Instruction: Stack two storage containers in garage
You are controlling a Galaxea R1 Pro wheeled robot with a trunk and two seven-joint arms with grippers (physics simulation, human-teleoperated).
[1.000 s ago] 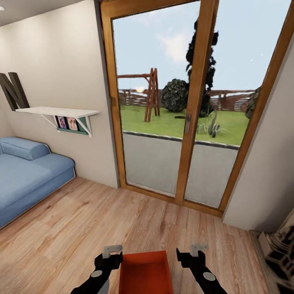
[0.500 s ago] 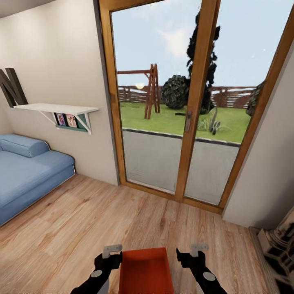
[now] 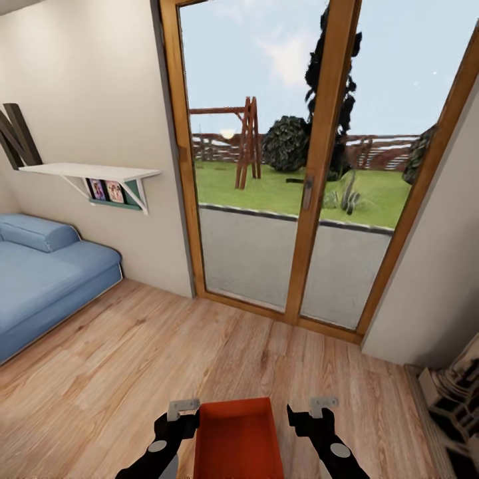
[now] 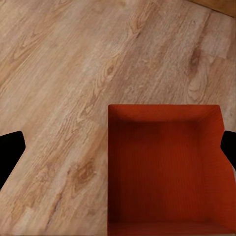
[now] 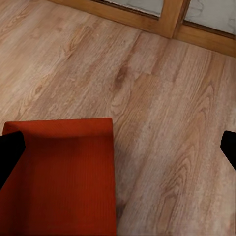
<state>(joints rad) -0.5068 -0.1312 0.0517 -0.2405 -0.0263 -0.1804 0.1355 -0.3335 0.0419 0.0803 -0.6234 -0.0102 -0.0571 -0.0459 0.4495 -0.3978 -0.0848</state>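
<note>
One orange-red open-topped storage container [image 3: 237,439] sits low between my two arms over the light wood plank floor [image 3: 166,352] of the living room; whether it rests on the planks I cannot tell. My left gripper [image 3: 177,418] stands open beside its left wall, and my right gripper [image 3: 310,416] stands open a little off its right wall. Seen from the left wrist, the container [image 4: 167,169] is empty, with the left gripper [image 4: 118,150] spread wide above it. From the right wrist, the container [image 5: 61,177] has its corner under the open right gripper [image 5: 118,147]. The second container is out of view.
Wood-framed glass doors [image 3: 307,193] stand straight ahead, shut, with a garden behind. A blue sofa [image 3: 46,279] lies at the left under a white wall shelf [image 3: 86,171]. A wall [image 3: 432,279] and a pale stacked structure [image 3: 456,399] close off the right.
The whole picture has shifted slightly upward, so the camera moved. The container shifted up with the room, while both grippers kept their place in the view, still open.
</note>
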